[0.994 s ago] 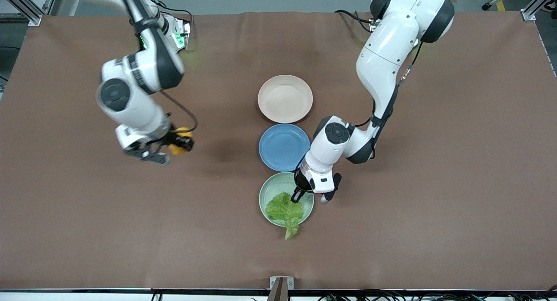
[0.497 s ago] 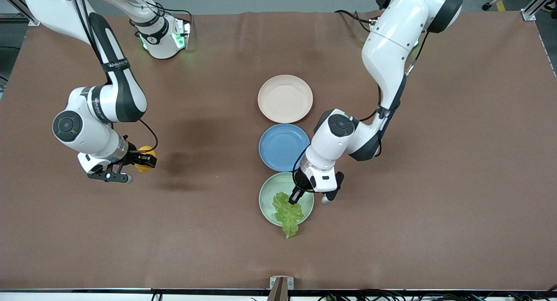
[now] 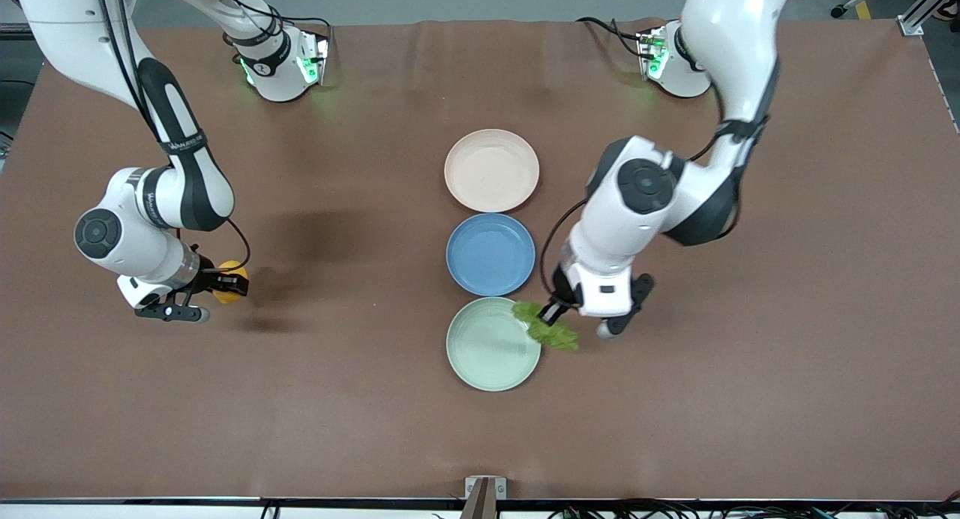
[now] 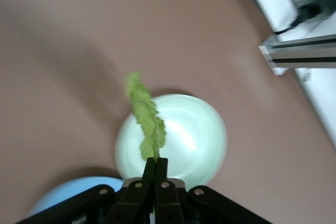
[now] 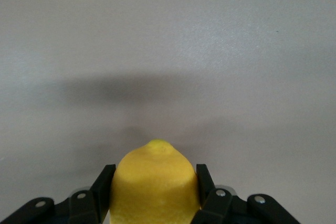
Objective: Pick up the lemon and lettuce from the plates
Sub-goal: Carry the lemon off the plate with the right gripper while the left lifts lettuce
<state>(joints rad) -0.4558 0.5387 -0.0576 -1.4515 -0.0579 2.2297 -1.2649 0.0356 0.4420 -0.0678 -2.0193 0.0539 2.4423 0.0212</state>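
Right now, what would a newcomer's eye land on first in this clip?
Probably the lettuce, dangling from the shut left end effector over the rim of the bare mint green plate. Next, the lemon, clamped in the right end effector above open tablecloth toward the right arm's end of the table. Three bare plates line the middle, with the beige-pink plate and blue plate farther from the front camera.

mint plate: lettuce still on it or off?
Off. The left gripper is shut on the lettuce, which hangs over the rim of the mint plate; the plate's dish is bare.
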